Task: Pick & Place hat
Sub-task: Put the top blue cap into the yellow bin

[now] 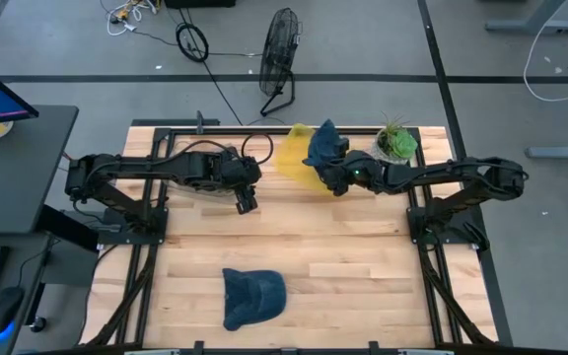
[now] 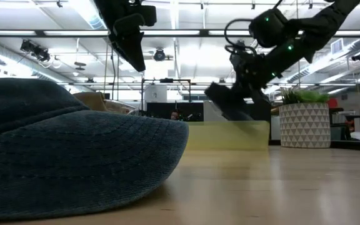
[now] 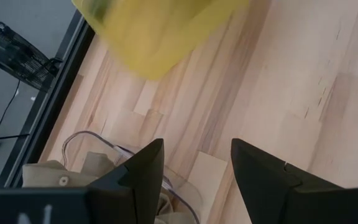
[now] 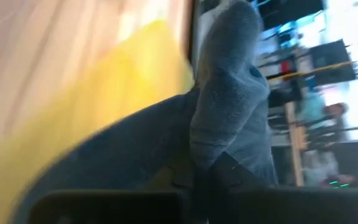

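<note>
A blue denim hat (image 1: 321, 144) is held in my right gripper (image 1: 333, 176) at the table's far edge, over a yellow container (image 1: 292, 154). In the low view this hat (image 2: 227, 104) hangs just above the container (image 2: 230, 135). A second blue hat (image 1: 254, 296) lies crown up on the wood by the near edge and fills the low view's foreground (image 2: 74, 150). My left gripper (image 1: 246, 198) is open and raised (image 2: 132, 39), left of the container. The left wrist view shows its fingers apart (image 3: 194, 171) over bare wood. My right gripper is shut on the blue hat, pinching a fold of its cloth (image 4: 224, 134) between the two fingers. It comes in from the table's right, slanting down. The hat is lifted clear of the table and hangs tilted below the fingers (image 2: 224, 100) over the yellow container.
A potted plant (image 1: 395, 144) in a white patterned pot (image 2: 304, 125) stands at the far right corner, close behind my right arm. Cables and tan cloth lie by the left arm's frame (image 3: 98, 165). Open wood (image 1: 343, 256) lies between the arms and the near hat.
</note>
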